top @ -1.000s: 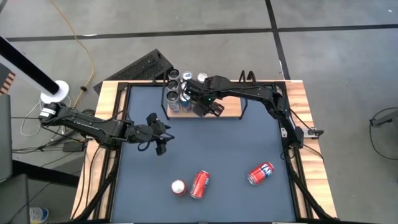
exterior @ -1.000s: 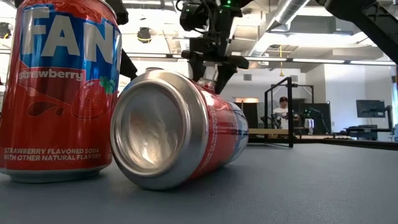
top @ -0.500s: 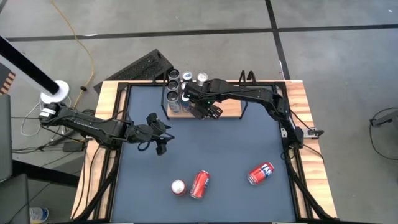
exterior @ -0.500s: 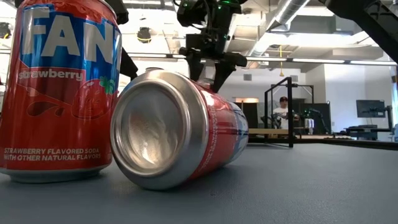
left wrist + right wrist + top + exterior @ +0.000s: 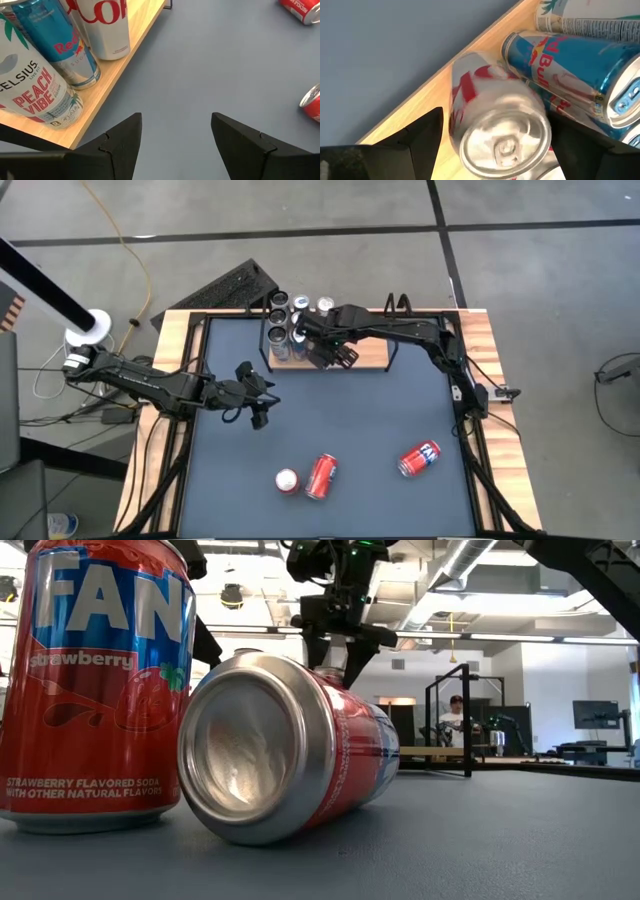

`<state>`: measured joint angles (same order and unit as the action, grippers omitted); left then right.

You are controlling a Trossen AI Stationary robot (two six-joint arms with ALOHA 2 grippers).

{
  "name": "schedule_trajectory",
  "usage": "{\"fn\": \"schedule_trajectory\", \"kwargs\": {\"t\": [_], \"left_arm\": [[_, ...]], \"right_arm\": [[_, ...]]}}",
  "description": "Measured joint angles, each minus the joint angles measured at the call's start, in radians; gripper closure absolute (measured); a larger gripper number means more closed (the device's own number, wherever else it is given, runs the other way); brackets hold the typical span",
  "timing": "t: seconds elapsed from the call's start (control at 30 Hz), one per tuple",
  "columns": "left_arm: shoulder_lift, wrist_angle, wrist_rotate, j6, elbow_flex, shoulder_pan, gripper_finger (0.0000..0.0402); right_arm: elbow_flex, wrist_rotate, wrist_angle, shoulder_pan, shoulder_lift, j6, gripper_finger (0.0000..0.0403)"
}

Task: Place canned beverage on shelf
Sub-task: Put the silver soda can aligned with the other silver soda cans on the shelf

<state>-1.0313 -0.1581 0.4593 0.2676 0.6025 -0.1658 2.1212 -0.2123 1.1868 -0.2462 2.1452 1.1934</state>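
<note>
The shelf is a light-wood board with black rod uprights at the table's far edge. Several cans stand on its left part. My right gripper is over them, open. Its fingers stand on either side of a white can with red lettering. The can stands upright with its base on the board, beside a blue Red Bull can. I see no plain touch. My left gripper is open and empty over the mat at the left. It faces the shelf's near edge.
An upright red Fanta can and a red can lying on its side are near the table's front edge. Another Fanta can lies at the right front. The dark mat between them and the shelf is free. A person shows far behind the table.
My right gripper has risen a little and stays above the white can. My left arm has kept still.
</note>
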Motion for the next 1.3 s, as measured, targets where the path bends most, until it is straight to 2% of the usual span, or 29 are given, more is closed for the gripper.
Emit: {"fn": "schedule_trajectory", "kwargs": {"t": [0.3, 0.47, 0.63, 0.77, 0.87, 0.93, 1.0, 1.1, 1.3], "left_arm": [[0.000, 0.003, 0.000, 0.000, 0.000, 0.000, 0.0172], [0.000, 0.009, 0.000, 0.000, 0.000, 0.000, 0.0172], [0.000, 0.019, 0.001, -0.001, 0.000, 0.000, 0.0172], [0.000, 0.021, 0.001, -0.001, 0.000, 0.000, 0.0172], [0.000, 0.023, 0.001, -0.001, 0.000, 0.000, 0.0172], [0.000, 0.030, 0.001, -0.001, 0.000, 0.000, 0.0172], [0.000, 0.039, 0.001, -0.001, 0.000, 0.000, 0.0172], [0.000, 0.045, 0.001, -0.001, 0.000, 0.000, 0.0172], [0.000, 0.044, 0.000, 0.000, 0.000, 0.000, 0.0172]], "right_arm": [[0.002, -0.003, -0.039, 0.004, -0.010, -0.016, 0.0072], [0.002, -0.062, -0.036, 0.003, -0.010, -0.017, 0.0072], [0.012, -0.064, -0.042, 0.034, -0.051, -0.028, 0.0072], [0.041, -0.062, -0.019, 0.068, -0.076, -0.198, 0.0072], [0.045, -0.057, 0.018, 0.090, -0.093, -0.447, 0.0074], [0.046, -0.009, 0.034, 0.097, -0.100, -0.596, 0.0080], [0.046, 0.011, 0.073, 0.109, -0.101, -0.695, 0.0094], [0.028, 0.027, 0.119, 0.122, -0.100, -0.740, 0.0133], [-0.098, 0.029, 0.015, 0.129, -0.099, -0.835, 0.0257]]}}
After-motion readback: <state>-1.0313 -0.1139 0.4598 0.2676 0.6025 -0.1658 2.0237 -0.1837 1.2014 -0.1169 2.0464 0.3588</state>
